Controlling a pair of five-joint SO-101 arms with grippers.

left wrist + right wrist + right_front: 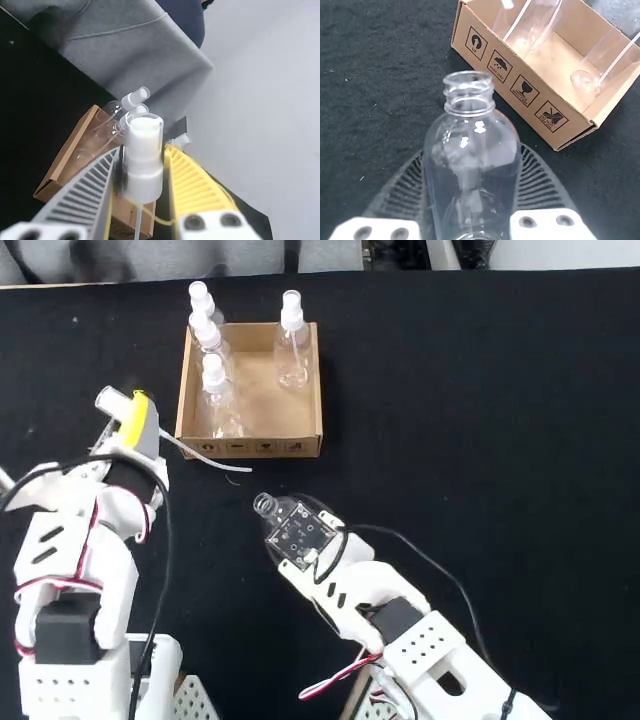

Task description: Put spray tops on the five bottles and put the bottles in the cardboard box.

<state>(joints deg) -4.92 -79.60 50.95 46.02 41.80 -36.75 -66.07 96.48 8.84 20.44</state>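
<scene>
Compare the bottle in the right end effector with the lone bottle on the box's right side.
The held bottle has a bare open neck; the boxed bottle wears a white spray top. The held bottle is gripped by the right end effector outside the cardboard box; the boxed bottle stands inside it. Both are clear.

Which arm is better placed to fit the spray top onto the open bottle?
Left, likely: the left claw grips the spray top, while the right claw holds the uncapped bottle, neck open.

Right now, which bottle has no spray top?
The bottle in the right gripper: its neck is open, while the four in the cardboard box carry white tops.
</scene>
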